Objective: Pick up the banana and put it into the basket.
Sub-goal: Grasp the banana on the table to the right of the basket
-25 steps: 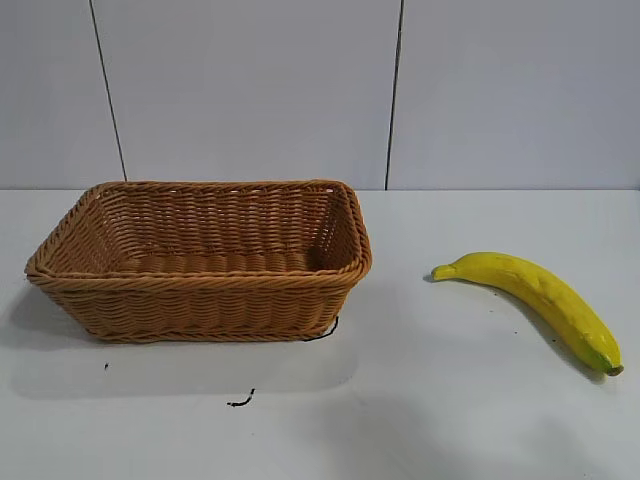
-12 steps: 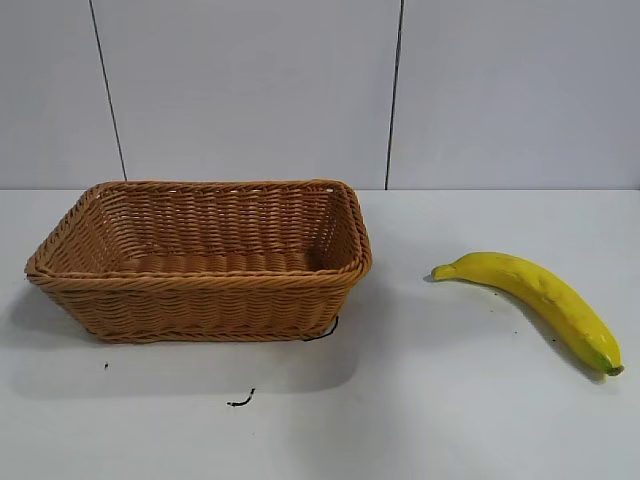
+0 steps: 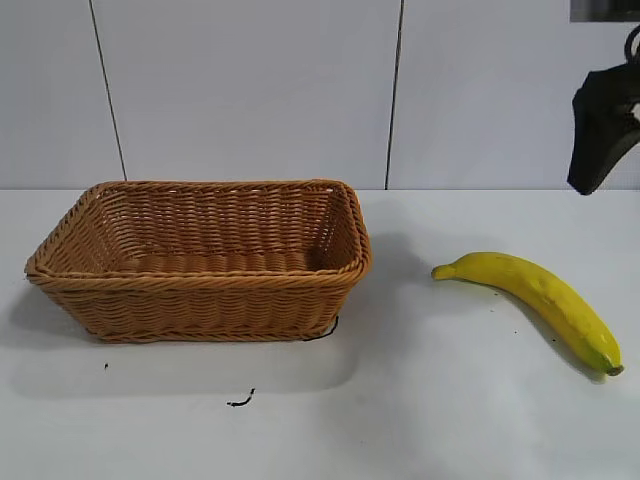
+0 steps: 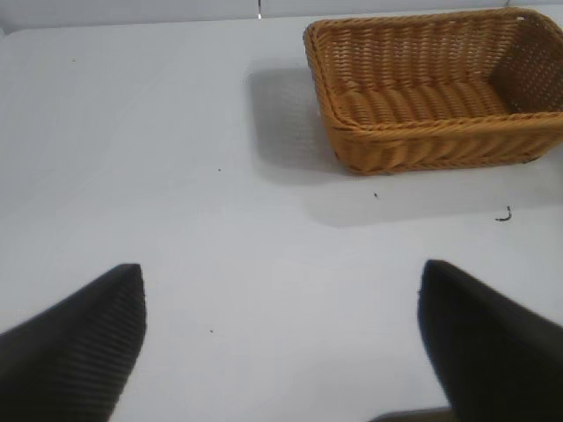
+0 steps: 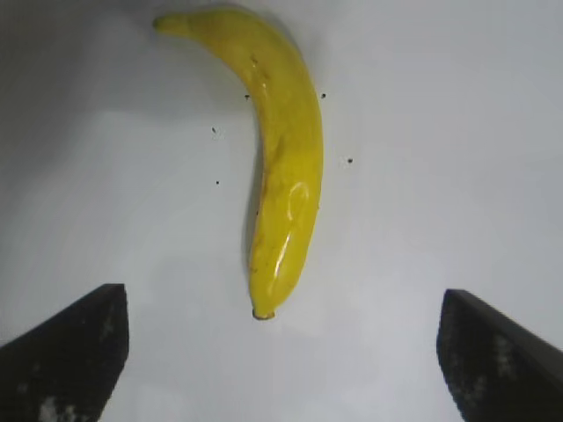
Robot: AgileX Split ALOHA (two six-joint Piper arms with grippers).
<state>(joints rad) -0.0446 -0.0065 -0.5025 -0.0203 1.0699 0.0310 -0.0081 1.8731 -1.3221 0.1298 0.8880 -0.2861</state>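
The yellow banana lies flat on the white table at the right, its greenish tip toward the front. At the left stands the tan wicker basket, with nothing inside it. My right gripper hangs high at the upper right, above and behind the banana. In the right wrist view the banana lies lengthwise ahead of the right gripper, which is open with nothing between its fingers. The left gripper is open over bare table, well short of the basket.
A small black mark sits on the table in front of the basket. A pale panelled wall closes off the back. Bare table lies between basket and banana.
The right gripper has come into the exterior view at the upper right, where it was absent before. Banana and basket have not moved.
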